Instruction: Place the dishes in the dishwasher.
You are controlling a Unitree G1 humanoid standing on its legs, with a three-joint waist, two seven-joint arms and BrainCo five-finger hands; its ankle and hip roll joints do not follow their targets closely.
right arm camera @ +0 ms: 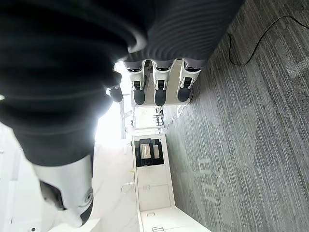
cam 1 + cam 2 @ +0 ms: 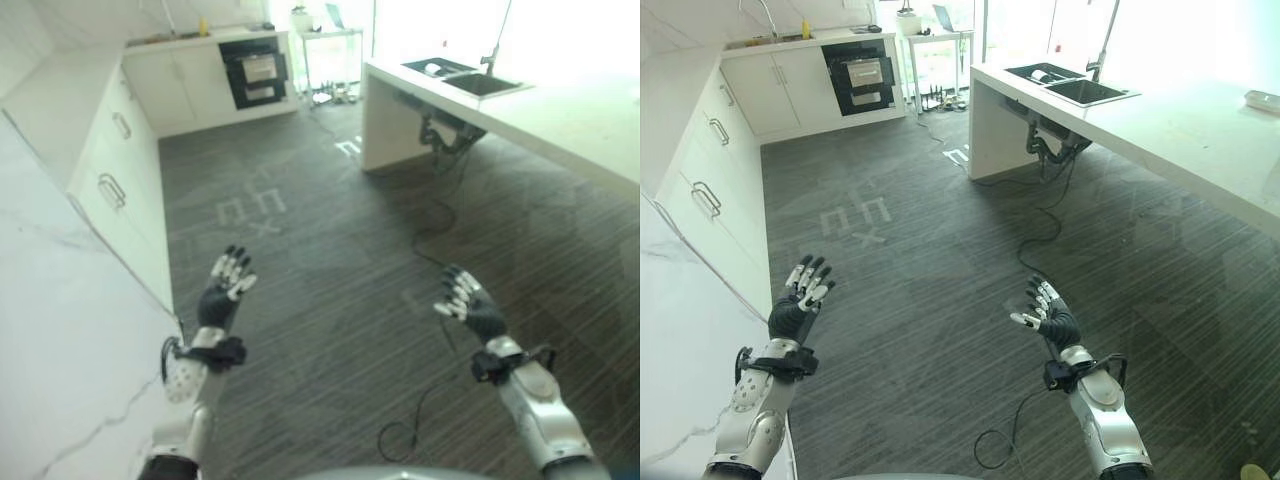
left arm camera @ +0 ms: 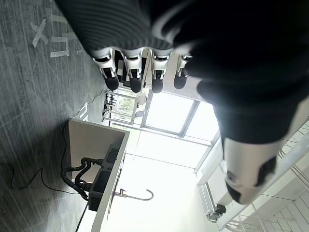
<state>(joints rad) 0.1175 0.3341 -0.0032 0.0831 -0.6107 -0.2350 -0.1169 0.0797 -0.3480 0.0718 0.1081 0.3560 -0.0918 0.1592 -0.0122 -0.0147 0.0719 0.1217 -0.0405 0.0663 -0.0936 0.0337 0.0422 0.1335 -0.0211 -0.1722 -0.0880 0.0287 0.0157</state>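
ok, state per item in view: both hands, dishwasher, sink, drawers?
left hand: open, empty, raised over the floor
right hand: open, empty, raised over the floor
dishwasher: dark front, across the room; door state unclear
sink: something pale in far basin
cabinet drawers: closed

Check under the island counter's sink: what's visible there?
Under the sink in the island counter, dark drain pipes hang exposed, with a cable trailing across the floor. The basins' insides are mostly hidden from here.

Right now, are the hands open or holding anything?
Both open and empty: left hand and right hand have straight fingers over the floor.
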